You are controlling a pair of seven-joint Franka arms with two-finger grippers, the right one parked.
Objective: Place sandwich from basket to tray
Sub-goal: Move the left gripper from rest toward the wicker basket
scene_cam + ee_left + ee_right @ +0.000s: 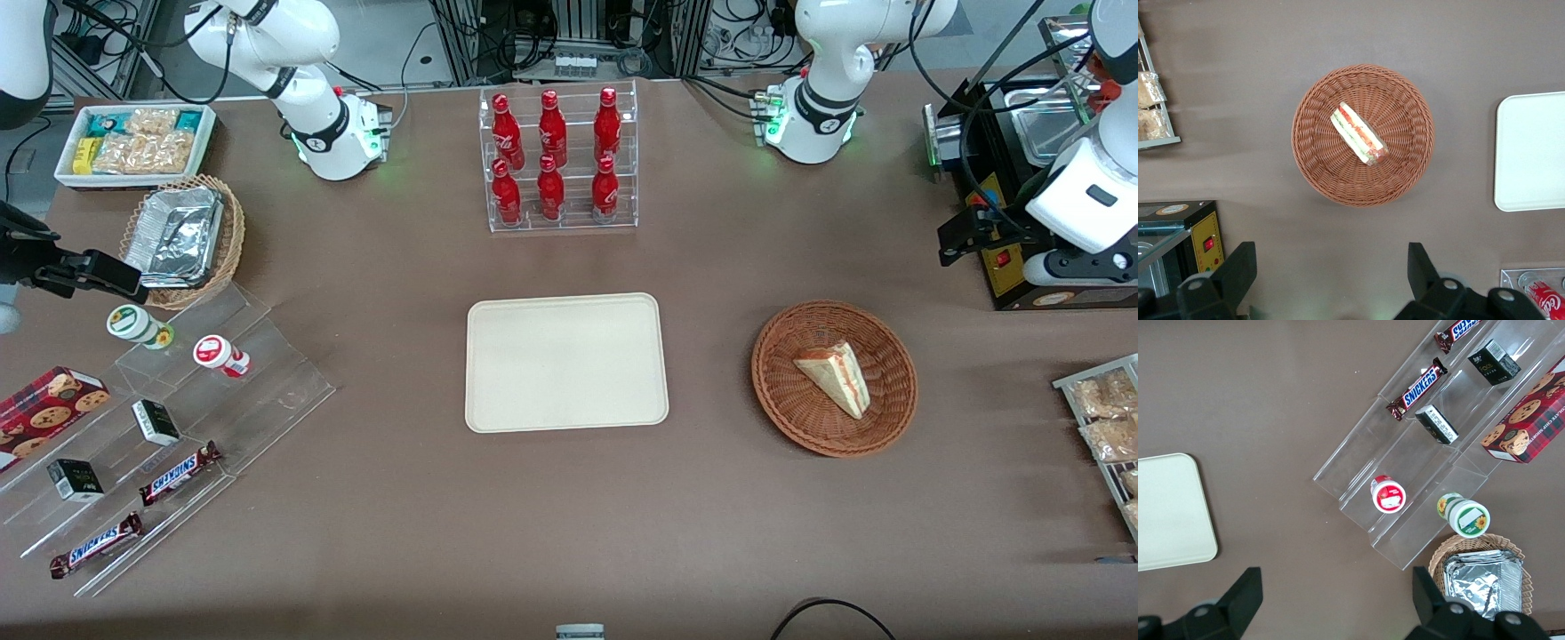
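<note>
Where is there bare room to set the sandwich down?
The whole tray is bare. Open table lies between tray and basket, and nearer the camera. The sandwich lies alone in the basket. The gripper hangs open above. It is crowded by the bottle rack.

**A robotics lab dressed as a snack counter**

This is a research lab with a mock shop display. Two white robot arms are bolted at the table's edge farthest from the front camera, green lights glowing at their bases, with cable bundles and metal racking on the floor past that edge. The brown table carries retail-style stock: a clear tiered rack of red cola bottles, stepped acrylic shelves with Snickers bars, a cookie box, and a white box of snack packets at one corner.
</note>
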